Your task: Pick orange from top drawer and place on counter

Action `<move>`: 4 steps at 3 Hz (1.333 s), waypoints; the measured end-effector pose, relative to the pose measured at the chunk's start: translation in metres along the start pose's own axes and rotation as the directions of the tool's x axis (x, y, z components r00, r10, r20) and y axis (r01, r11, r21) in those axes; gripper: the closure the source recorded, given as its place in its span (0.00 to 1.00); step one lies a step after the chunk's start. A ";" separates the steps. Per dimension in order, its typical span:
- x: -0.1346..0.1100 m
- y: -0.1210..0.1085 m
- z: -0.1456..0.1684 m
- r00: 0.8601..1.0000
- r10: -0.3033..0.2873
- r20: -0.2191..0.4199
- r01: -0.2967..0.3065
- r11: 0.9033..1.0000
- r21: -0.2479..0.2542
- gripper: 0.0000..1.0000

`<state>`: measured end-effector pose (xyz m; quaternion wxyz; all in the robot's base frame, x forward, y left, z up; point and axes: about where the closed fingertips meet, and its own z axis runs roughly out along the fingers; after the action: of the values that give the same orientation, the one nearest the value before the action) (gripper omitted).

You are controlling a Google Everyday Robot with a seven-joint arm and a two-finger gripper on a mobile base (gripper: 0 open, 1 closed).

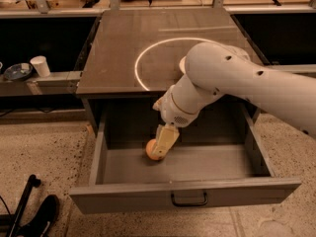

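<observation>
The orange (149,149), a small round smooth-skinned fruit, lies inside the wide grey metal top drawer (212,166), left of centre on the drawer bottom.

1. Far left: a white cup (40,65) and a shallow blue-grey dish (18,71) stand side by side on a low ledge (54,80) beside the cabinet.
2. Centre: the flat dark grey-brown counter (118,43) carries a thin bright ring of light (139,78). The top drawer stands open below it. A small black handle (189,200) sits at the centre of the front panel.
3. Gripper: the pale yellow gripper (159,153) reaches down into the top drawer and overlaps the right side of the orange. How far it is open, and whether it grips the orange, cannot be told.
4. Right: the bulky white arm (237,83) runs from the right edge across the counter to the gripper.
</observation>
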<state>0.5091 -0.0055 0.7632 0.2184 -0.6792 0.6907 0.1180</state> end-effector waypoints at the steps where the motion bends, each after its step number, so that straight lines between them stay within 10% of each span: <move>1: 0.004 -0.004 0.026 0.996 -0.022 0.082 0.019 0.999 0.030 0.17; 4: 0.050 -0.012 0.095 0.991 -0.047 0.122 0.040 0.998 0.055 0.31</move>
<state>0.5353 -0.0069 0.6579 0.2808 -0.6795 0.6638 0.1368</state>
